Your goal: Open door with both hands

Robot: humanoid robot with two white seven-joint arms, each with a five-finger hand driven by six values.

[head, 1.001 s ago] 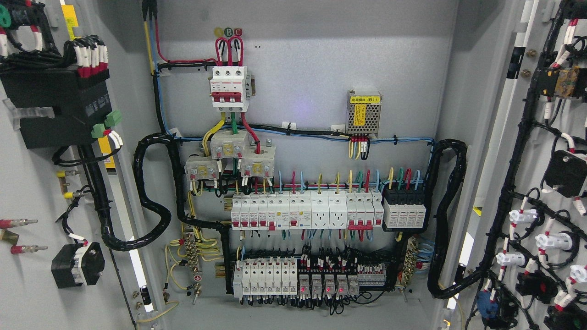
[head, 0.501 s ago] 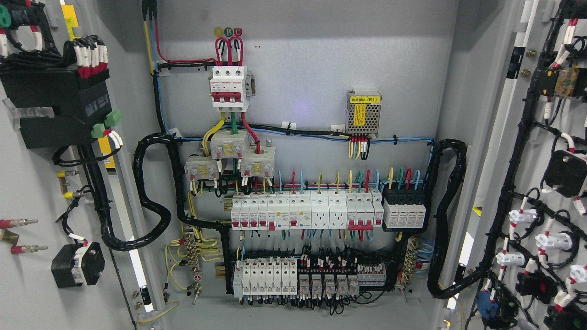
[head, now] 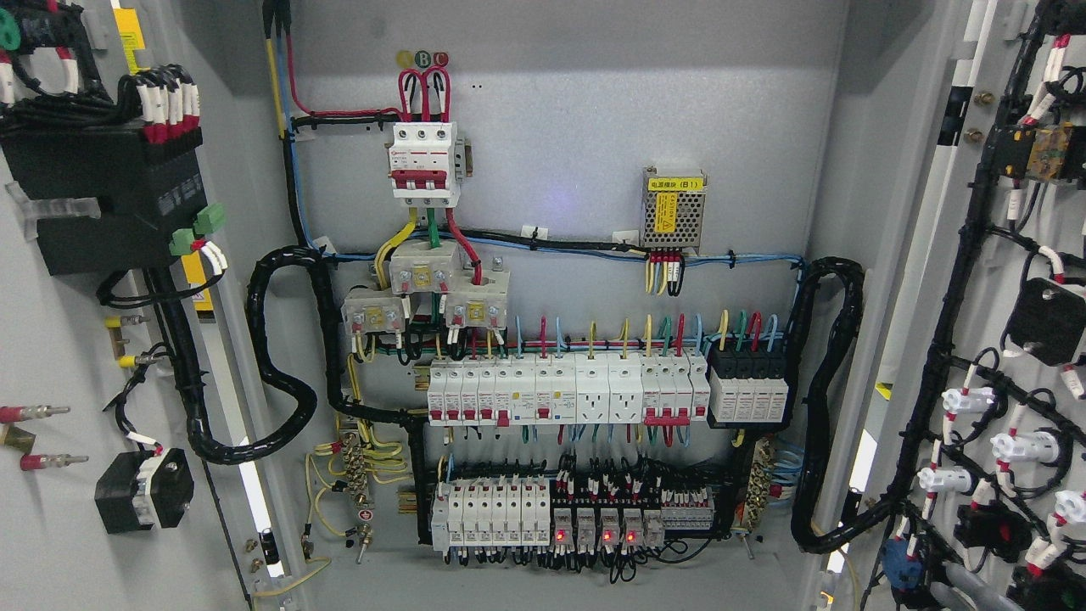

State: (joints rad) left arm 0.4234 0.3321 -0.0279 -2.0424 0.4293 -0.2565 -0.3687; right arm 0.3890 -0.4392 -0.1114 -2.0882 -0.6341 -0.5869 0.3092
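The grey cabinet's two doors stand swung wide. The left door shows its inner face with a black module and wiring. The right door shows its inner face with black cable looms and white connectors. Between them the back panel lies fully exposed. My left hand is out of view. A small grey rounded part pokes in at the bottom edge in front of the right door; too little of it shows to tell what it is.
On the back panel sit a red-handled main breaker, a mesh-covered power supply, a row of white breakers and a lower relay row. Thick black cable loops hang at both sides.
The doors have not moved. The red lamps on the lower relay row went dark and are lit again. The grey part at the bottom right has edged further into view.
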